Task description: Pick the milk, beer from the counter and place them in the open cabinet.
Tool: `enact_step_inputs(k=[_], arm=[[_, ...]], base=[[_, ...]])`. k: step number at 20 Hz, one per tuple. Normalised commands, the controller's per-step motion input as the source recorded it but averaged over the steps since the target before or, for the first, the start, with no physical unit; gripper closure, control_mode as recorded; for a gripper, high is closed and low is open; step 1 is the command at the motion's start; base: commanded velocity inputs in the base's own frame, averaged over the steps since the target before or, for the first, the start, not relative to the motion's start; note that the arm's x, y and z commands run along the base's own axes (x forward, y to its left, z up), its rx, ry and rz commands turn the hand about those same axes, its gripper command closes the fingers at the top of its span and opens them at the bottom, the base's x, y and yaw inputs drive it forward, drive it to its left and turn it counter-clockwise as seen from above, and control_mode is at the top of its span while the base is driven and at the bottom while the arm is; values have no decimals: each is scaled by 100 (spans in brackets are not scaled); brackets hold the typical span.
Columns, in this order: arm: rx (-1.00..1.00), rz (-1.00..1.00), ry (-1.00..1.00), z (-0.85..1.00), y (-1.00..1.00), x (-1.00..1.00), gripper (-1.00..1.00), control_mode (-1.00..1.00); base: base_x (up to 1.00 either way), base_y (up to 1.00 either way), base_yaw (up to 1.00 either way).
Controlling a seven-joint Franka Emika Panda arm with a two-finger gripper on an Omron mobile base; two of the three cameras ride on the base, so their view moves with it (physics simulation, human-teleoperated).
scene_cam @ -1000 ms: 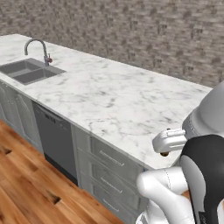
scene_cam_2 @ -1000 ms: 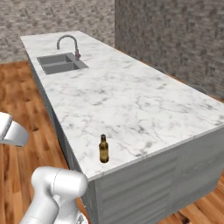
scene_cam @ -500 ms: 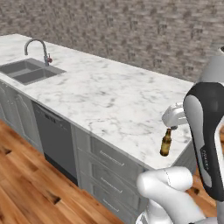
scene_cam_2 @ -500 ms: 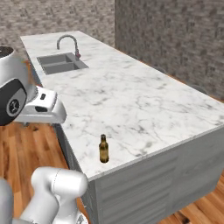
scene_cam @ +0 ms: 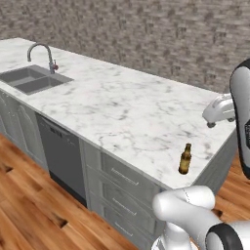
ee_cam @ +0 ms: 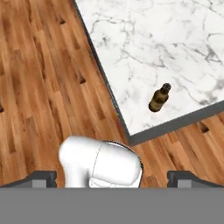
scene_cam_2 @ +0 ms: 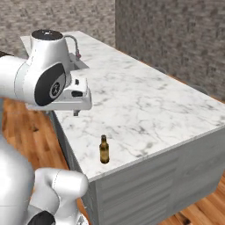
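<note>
Standing upright near the front corner of the counter point(scene_cam: 122, 112), the beer point(scene_cam: 184, 159) was seen as a slim brown bottle with a long neck and a dark cap, set just back from the marble edge and apart from everything else on the slab. From the right base view the same bottle point(scene_cam_2: 104, 150) was found close to the near edge of the white, grey-veined top point(scene_cam_2: 145, 105), with the grey side panel of the unit dropping away below it. At the far end of the counter a steel sink point(scene_cam: 30, 79) was sunk into the marble, and a curved faucet point(scene_cam: 43, 54) rose behind it; grey drawers point(scene_cam: 122, 183) and a dark appliance front were ranged under the slab, above a wooden floor point(scene_cam: 29, 205). A grey brick wall point(scene_cam: 146, 34) closed the scene behind. The gripper point(ee_cam: 111, 178) was held high, off the counter's front edge, looking down past the marble corner to the floor; its two dark fingertips point(ee_cam: 41, 178) were set wide apart at the bottom of the hand view, with nothing between them. In that view the bottle point(ee_cam: 159, 98) lay well clear of the fingertips, on the marble near the corner.
</note>
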Motion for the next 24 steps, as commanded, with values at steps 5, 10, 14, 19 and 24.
enact_step_inputs(k=[5,10,14,19,24], arm=[[26,19,-15,0,-72,33,-100,-100],[21,21,-19,0,-47,22,-100,-100],[6,21,-21,-27,-15,25,-100,-100],[0,26,-23,-46,0,43,-100,-100],[0,22,-16,-21,-5,10,-100,-100]], base=[[0,0,0],[0,0,0],[0,0,0],[0,0,0],[0,0,0]])
